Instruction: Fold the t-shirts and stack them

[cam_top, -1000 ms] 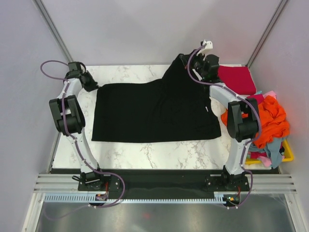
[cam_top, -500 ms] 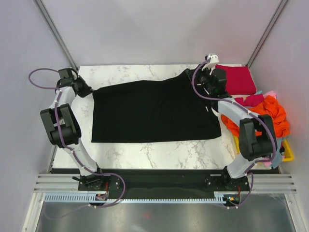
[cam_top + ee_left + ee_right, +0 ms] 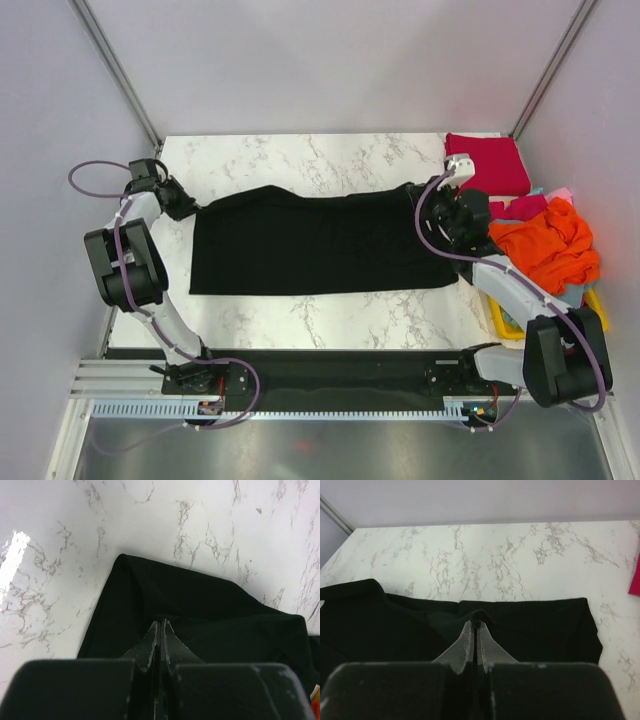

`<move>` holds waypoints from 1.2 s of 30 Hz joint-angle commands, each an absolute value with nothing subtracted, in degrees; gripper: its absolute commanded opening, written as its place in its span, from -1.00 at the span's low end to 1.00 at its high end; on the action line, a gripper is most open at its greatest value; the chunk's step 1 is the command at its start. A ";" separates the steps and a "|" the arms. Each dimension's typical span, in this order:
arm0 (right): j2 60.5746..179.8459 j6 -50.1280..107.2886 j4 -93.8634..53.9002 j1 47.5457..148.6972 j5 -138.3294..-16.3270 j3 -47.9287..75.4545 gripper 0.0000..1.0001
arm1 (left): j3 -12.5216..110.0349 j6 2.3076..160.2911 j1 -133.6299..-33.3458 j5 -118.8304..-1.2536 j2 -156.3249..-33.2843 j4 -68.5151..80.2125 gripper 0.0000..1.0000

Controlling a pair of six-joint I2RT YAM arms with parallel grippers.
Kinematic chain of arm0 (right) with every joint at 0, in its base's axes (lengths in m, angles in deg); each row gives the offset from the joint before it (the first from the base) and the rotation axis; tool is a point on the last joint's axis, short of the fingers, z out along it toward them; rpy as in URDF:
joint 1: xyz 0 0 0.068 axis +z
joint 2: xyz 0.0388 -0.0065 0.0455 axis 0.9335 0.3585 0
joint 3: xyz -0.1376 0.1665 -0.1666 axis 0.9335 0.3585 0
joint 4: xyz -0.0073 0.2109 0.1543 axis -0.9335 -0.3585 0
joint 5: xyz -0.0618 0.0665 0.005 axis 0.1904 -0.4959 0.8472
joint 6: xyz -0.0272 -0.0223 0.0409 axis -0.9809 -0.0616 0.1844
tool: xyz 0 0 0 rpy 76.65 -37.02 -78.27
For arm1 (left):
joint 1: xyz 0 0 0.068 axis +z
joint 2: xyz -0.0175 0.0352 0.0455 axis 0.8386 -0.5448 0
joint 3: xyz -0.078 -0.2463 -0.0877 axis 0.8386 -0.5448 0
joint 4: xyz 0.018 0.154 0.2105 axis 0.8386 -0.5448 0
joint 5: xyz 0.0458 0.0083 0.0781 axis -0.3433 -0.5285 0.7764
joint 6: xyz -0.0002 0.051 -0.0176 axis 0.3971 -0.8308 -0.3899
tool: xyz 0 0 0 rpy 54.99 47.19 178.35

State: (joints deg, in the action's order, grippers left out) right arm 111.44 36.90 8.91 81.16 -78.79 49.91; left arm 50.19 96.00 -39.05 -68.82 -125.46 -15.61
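Note:
The black t-shirt [image 3: 310, 245] lies as a wide band across the marble table [image 3: 330, 160], its far edge drawn in over itself. My left gripper [image 3: 188, 207] is shut on its far left corner. In the left wrist view the jaws [image 3: 161, 622] are pressed together in the dark cloth [image 3: 225, 630]. My right gripper [image 3: 418, 195] is shut on the far right corner. The right wrist view shows a small ridge of black cloth [image 3: 380, 620] pinched at its tips [image 3: 478, 625]. A folded crimson t-shirt [image 3: 487, 165] lies at the back right.
A yellow basket [image 3: 598, 322] stands off the table's right edge, holding a crumpled orange t-shirt [image 3: 545, 245] with light blue [image 3: 574, 298] and pink [image 3: 560, 194] cloth beside it. Grey walls close in the table at the back and sides.
Both grippers have moved toward the near side, the right one also down, dragging the black t-shirt's far edge with them. The shirt's raised right corner has come down and the cloth now looks narrower.

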 commanded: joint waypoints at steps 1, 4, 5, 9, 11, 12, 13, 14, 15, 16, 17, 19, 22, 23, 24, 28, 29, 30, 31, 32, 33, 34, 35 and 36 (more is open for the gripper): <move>107.60 35.65 8.48 81.12 -75.14 53.18 -1.00 | 48.66 95.03 -38.71 -68.83 -120.13 -14.01 -0.96; 106.19 35.21 6.55 81.04 -72.86 55.28 -1.00 | 46.73 94.68 -38.71 -67.08 -118.81 -13.57 -0.96; 105.84 35.47 6.28 81.12 -71.98 55.99 -1.00 | 45.77 94.59 -38.71 -66.46 -118.45 -13.66 -0.96; 103.73 36.26 6.36 81.12 -70.92 59.07 -1.00 | 43.91 94.50 -38.62 -63.83 -117.92 -13.66 -0.96; 103.38 36.88 6.36 81.12 -71.71 60.21 -1.00 | 43.39 94.42 -38.62 -63.56 -118.19 -13.75 -0.96; 103.12 37.75 6.45 81.12 -71.80 60.57 -1.00 | 43.30 94.42 -38.62 -62.51 -118.27 -13.92 -0.96; 102.94 37.76 6.45 81.12 -71.54 61.26 -1.00 | 43.21 94.16 -38.71 -61.72 -118.45 -14.44 -0.96; 102.76 38.02 6.19 81.04 -70.31 61.53 -1.00 | 43.30 94.15 -38.71 -60.58 -118.45 -14.88 -0.96; 102.33 38.37 5.75 81.12 -70.04 61.80 -1.00 | 43.30 94.15 -38.53 -58.92 -118.54 -15.41 -0.96; 102.15 38.55 5.66 81.12 -70.04 62.41 -1.00 | 43.30 93.72 -38.53 -58.29 -118.63 -15.94 -0.96; 101.89 38.73 5.05 81.12 -68.30 62.59 -1.00 | 43.38 93.63 -38.62 -57.85 -118.80 -16.20 -0.96; 101.53 39.60 4.08 81.04 -67.14 63.11 -1.00 | 43.65 93.45 -38.53 -57.14 -119.15 -16.56 -0.96; 101.09 40.75 1.98 81.12 -65.47 63.47 -1.00 | 43.82 93.27 -38.53 -57.23 -119.77 -16.65 -0.96; 100.92 41.27 -0.03 81.12 -63.55 63.38 -1.00 | 43.91 93.19 -38.44 -57.23 -120.38 -16.65 -0.96; 100.74 41.97 -1.88 81.12 -61.97 63.12 -1.00 | 44.00 93.19 -38.44 -57.06 -120.82 -16.99 -0.95; 102.32 44.09 -11.46 81.12 -59.14 59.87 -0.65 | 44.26 93.80 -38.18 -53.81 -121.35 -19.89 -0.30; 102.76 44.96 -14.52 81.12 -59.05 59.60 0.06 | 44.09 94.15 -38.09 -53.45 -121.00 -20.51 0.18; 103.46 45.49 -15.68 81.12 -59.14 59.43 0.22 | 43.91 94.33 -38.00 -53.10 -120.04 -21.47 0.67; 103.47 45.84 -16.48 81.12 -58.27 59.60 0.31 | 44.00 94.76 -38.00 -52.84 -119.51 -22.44 0.81; 102.86 46.20 -17.36 81.12 -57.83 59.60 0.40 | 44.17 95.20 -38.00 -52.57 -118.55 -23.32 0.89; 102.24 46.37 -17.63 81.12 -57.04 59.69 0.43 | 44.35 95.47 -38.09 -53.35 -116.45 -25.76 0.96; 101.63 46.29 -17.89 81.12 -55.64 59.43 0.46 | 44.26 96.08 -38.00 -53.71 -114.52 -26.92 0.96; 101.18 46.11 -18.50 81.12 -55.19 58.99 0.47 | 43.65 96.26 -38.09 -54.24 -112.50 -27.54 0.97; 100.40 45.76 -18.94 81.21 -54.92 58.29 0.48 | 42.78 96.35 -38.00 -54.76 -110.21 -28.07 0.97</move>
